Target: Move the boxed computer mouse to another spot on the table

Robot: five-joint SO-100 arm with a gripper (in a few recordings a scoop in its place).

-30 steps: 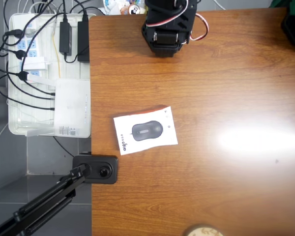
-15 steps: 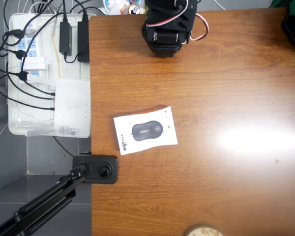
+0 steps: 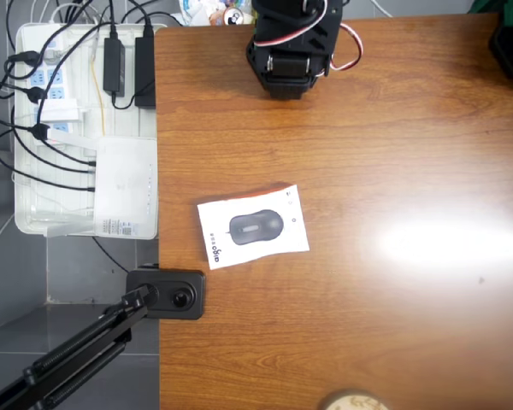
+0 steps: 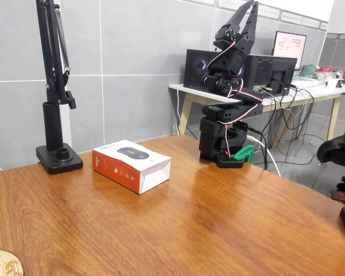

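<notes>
In the overhead view, the arm (image 3: 291, 47) sits at the upper middle of the frame, folded over its base; the gripper's state cannot be told from here. The box (image 3: 252, 225) lies flat on the table (image 3: 368, 325), left of centre, slightly rotated, well apart from the arm. A white tray (image 3: 81, 128) with cables is at the upper left.

In the fixed view, the gripper (image 4: 245, 17) points up at the upper centre, holding nothing, its fingers close together. The box (image 4: 131, 164) is left of centre, near a black stand (image 4: 57, 155).
</notes>
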